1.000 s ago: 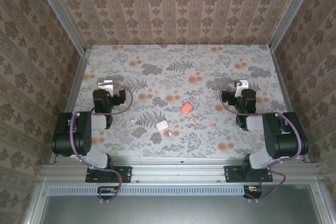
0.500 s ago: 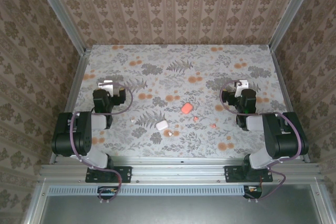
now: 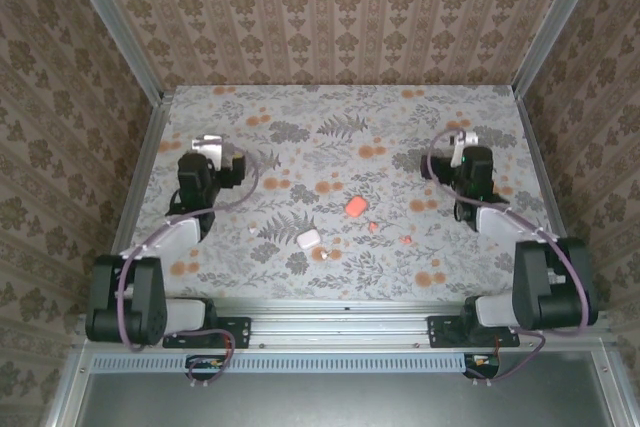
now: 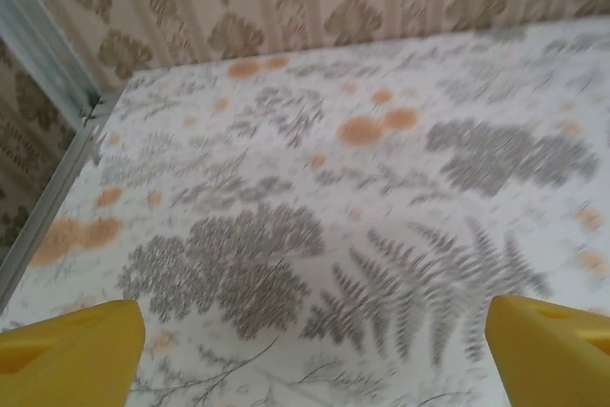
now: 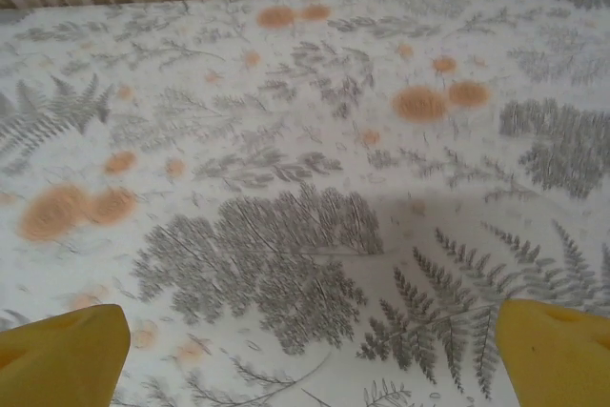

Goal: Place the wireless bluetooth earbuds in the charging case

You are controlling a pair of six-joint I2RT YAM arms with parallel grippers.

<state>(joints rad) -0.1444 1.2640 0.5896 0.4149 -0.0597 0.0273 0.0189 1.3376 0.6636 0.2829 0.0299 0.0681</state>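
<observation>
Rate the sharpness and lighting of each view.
Left wrist: the tablecloth print is smeared by blur, worst at right. Right wrist: crisp fern print, a soft shadow across the middle. Top external: sharp, evenly lit, no glare.

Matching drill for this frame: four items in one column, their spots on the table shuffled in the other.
1. coral-pink case
2. white case
3. left gripper
4. right gripper

a. over the right side of the table
b. mid-table, the farther of two cases
c. over the left side
d. the case closer to the near edge

Pairs: 1-b, 2-d, 3-c, 4-a
</observation>
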